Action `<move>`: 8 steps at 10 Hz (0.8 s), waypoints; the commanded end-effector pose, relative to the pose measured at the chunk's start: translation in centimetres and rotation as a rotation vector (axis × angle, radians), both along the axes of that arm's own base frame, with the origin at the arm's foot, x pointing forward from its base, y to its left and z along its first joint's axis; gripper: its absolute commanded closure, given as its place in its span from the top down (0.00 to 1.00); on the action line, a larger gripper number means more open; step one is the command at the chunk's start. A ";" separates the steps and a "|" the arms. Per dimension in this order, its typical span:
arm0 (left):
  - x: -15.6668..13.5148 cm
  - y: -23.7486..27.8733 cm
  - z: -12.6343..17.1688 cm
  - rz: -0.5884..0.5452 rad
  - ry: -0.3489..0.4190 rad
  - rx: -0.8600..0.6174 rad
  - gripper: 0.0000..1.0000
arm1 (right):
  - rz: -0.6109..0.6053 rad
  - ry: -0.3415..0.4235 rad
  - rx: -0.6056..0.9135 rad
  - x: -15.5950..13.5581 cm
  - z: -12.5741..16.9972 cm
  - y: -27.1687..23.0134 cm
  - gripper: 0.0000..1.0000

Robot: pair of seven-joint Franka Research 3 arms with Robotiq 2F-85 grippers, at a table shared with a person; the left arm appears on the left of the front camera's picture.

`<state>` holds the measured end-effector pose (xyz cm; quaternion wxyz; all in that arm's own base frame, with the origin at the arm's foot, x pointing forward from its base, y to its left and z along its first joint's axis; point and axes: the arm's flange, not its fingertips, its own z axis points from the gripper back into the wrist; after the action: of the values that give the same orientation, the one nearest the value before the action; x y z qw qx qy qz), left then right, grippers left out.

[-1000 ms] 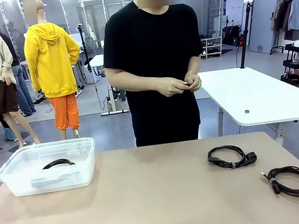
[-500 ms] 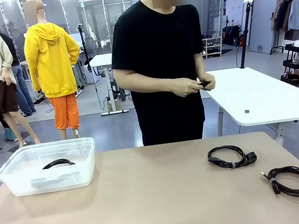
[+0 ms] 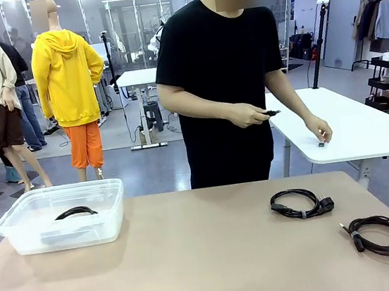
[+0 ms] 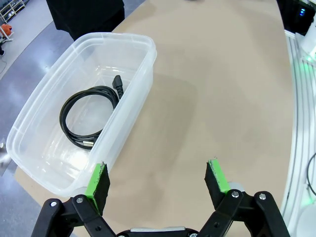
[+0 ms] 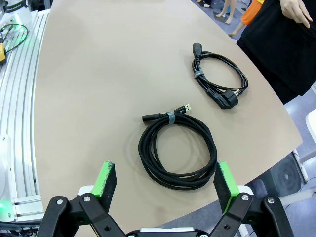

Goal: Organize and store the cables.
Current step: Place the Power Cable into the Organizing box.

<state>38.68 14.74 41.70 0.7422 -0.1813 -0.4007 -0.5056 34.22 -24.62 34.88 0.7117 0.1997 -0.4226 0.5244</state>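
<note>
Green pads (image 4: 98, 180) sit wide apart on the left gripper (image 4: 157, 170), holding nothing, above the brown table (image 4: 222, 89) beside a clear box (image 4: 143, 64). One black cable (image 4: 89, 116) lies coiled inside the box. The right gripper (image 5: 164, 173) is wide apart too — it hangs over a second coiled cable (image 5: 177, 148). A third cable (image 5: 219, 79) lies a bit farther off. Past the table a person (image 3: 222, 78) holds a small dark thing (image 3: 270, 113) in one hand (image 3: 248, 115) — the other hand (image 3: 319, 130) reaches to a white table (image 3: 348, 123).
</note>
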 end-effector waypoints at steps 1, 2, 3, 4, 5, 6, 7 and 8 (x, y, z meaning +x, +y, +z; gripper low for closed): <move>-0.1 0.1 -0.1 -0.008 -0.004 -0.010 0.98 | -0.006 0.019 -0.010 -0.2 0.3 0.2 1.00; -0.1 0.1 -0.1 -0.008 -0.004 -0.010 0.98 | 0.000 0.000 0.000 0.0 0.0 0.0 1.00; -0.1 0.1 -0.1 -0.008 -0.004 -0.010 0.98 | 0.035 0.001 -0.075 0.4 2.2 1.4 1.00; -0.1 0.1 -0.1 -0.008 -0.004 -0.010 0.98 | 0.051 0.000 -0.160 1.4 4.4 3.5 1.00; -0.1 0.1 -0.1 -0.008 -0.004 -0.010 0.98 | 0.086 0.010 -0.252 2.6 5.9 5.9 1.00; -0.1 0.1 -0.1 -0.008 -0.004 -0.010 0.98 | 0.095 0.035 -0.333 4.1 6.9 8.2 1.00; -0.1 0.1 -0.1 -0.008 -0.004 -0.010 0.98 | 0.089 0.056 -0.410 5.6 7.6 10.7 1.00; -0.1 0.1 -0.1 -0.008 -0.004 -0.010 0.98 | 0.105 0.074 -0.492 6.8 8.8 13.7 1.00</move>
<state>38.69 14.67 41.67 0.7422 -0.1814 -0.4000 -0.5062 40.66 -13.22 43.98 0.7093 0.0752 -0.2968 0.6349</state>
